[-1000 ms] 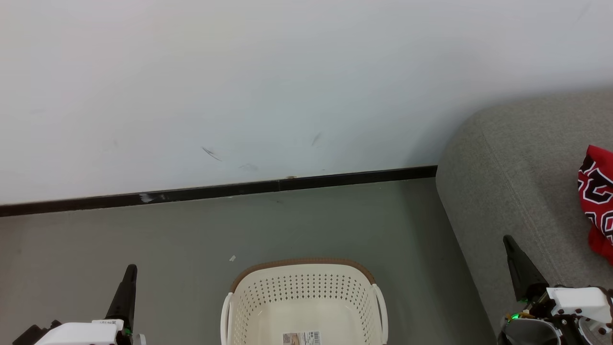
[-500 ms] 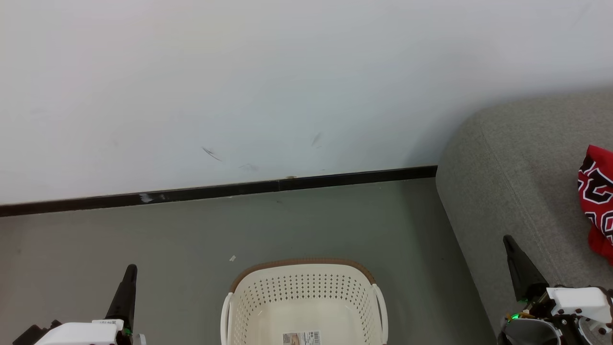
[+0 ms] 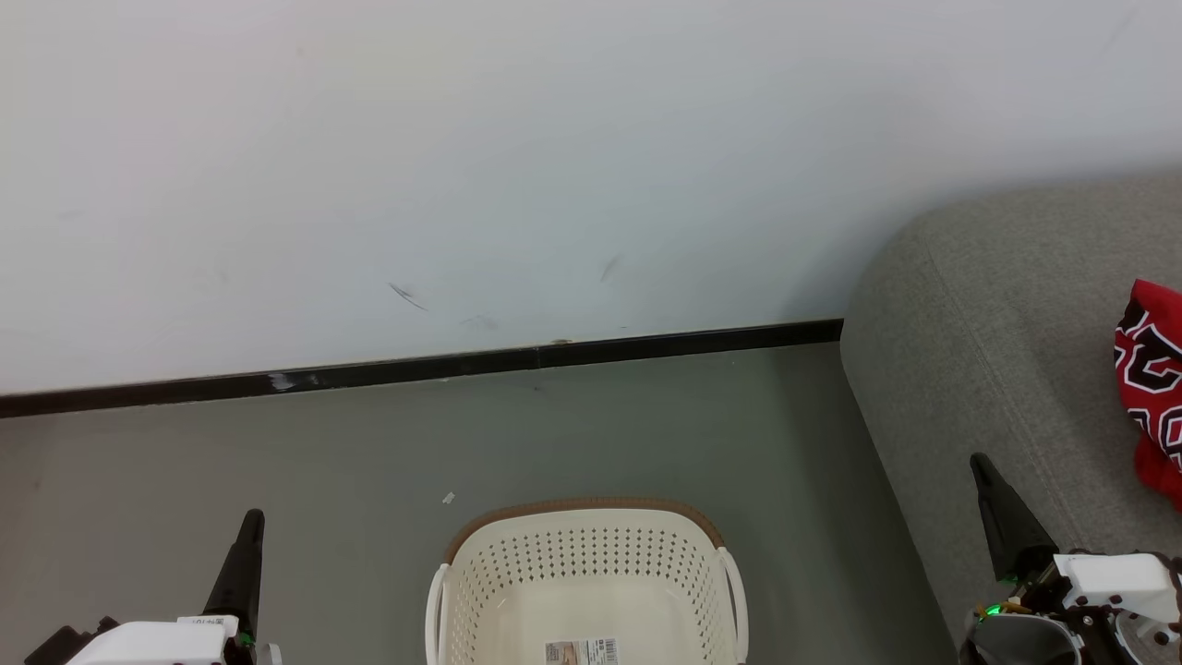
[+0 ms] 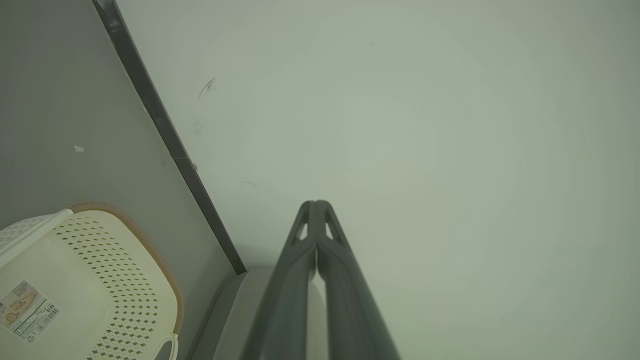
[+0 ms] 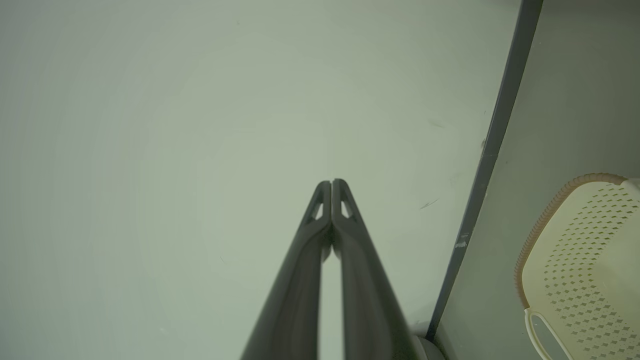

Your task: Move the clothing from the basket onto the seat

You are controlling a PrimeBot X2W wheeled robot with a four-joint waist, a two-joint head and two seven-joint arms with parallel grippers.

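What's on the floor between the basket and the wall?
Mostly bare grey floor, with one tiny white scrap near the basket and a black baseboard under the wall, in the head view.

basket (image 3: 584, 507): 1 | seat (image 3: 997, 351): 1 | clothing (image 3: 1151, 369): 1 bunch | jaws: 2 pairs

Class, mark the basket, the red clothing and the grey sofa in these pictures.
basket (image 3: 591, 559): head view, on its perforated far wall.
red clothing (image 3: 1150, 365): head view, on the lettered fabric.
sofa (image 3: 997, 314): head view, on bare grey upholstery.
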